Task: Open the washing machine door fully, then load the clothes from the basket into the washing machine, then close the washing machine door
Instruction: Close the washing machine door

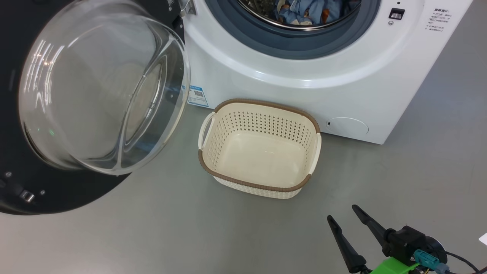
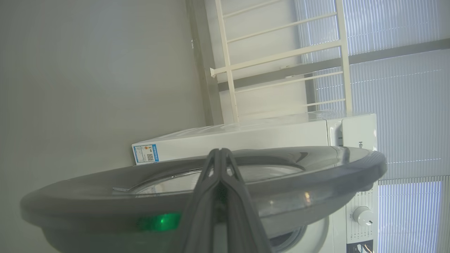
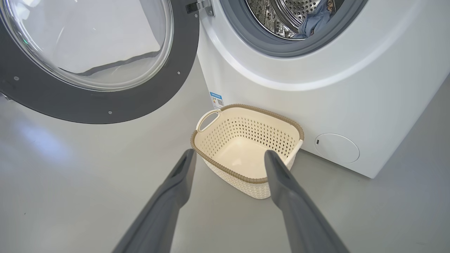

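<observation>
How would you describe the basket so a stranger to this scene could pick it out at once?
Find the white washing machine with its round door swung open. On the grey floor in front of it sits the basket, small and rectangular. Its cream perforated sides, brown woven-look rim and side handles set it apart; it is empty.

Smooth grey floor (image 1: pixel 190 228) — and a cream rail frame (image 2: pixel 281 56) beside slatted window blinds (image 2: pixel 397 88).
</observation>
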`<state>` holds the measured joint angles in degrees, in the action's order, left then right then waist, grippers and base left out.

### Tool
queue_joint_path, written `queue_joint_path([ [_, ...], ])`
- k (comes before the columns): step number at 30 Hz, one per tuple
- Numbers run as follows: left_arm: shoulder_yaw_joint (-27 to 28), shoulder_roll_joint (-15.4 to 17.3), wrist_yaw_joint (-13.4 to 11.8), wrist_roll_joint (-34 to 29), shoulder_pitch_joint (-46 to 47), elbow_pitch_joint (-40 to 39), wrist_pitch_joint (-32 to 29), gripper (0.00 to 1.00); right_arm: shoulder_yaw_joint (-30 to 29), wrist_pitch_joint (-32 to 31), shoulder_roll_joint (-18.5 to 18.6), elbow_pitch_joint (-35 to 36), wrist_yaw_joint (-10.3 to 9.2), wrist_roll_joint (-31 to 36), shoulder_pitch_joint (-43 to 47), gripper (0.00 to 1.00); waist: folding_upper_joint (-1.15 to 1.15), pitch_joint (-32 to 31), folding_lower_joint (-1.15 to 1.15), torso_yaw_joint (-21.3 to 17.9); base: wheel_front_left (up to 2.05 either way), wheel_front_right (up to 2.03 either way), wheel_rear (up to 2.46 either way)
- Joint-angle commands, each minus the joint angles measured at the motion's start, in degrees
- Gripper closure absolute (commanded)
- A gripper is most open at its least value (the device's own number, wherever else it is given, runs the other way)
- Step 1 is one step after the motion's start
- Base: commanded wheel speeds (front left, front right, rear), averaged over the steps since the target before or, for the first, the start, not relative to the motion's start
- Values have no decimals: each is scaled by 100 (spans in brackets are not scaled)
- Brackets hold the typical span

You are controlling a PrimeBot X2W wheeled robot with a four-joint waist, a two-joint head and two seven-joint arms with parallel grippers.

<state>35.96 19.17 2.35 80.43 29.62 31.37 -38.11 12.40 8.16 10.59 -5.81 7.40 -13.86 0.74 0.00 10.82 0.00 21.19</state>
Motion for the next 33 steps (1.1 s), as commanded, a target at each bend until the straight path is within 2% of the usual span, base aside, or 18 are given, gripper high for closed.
queue_joint_path([
  [1, 25, 267, 44, 38, 77, -102, -140, 100, 142, 7, 16, 164, 9, -28, -189, 0, 0, 9, 0, -2, 0, 0, 0],
  [10, 31, 256, 7, 322, 31, -214, -636, 100, 135, 28, -22, 116, 9, -29, -217, 0, 0, 17, 0, 61, 0, 0, 0],
  [13, -13, 166, -236, 599, -133, -626, -1208, 100, 195, 102, -52, -2, 9, -68, -271, 0, 0, -50, 0, 15, 0, 0, 0],
  [27, -244, -153, -761, 1058, -506, -1676, -2177, 100, 229, 245, -148, -209, 9, -105, -327, 0, 0, -143, 0, -169, 0, 0, 0],
  [33, -331, -275, -1080, 1211, -694, -2124, -2489, 100, 288, 324, -214, -313, 9, -121, -378, 0, 0, -217, 0, -357, 0, 0, 0],
])
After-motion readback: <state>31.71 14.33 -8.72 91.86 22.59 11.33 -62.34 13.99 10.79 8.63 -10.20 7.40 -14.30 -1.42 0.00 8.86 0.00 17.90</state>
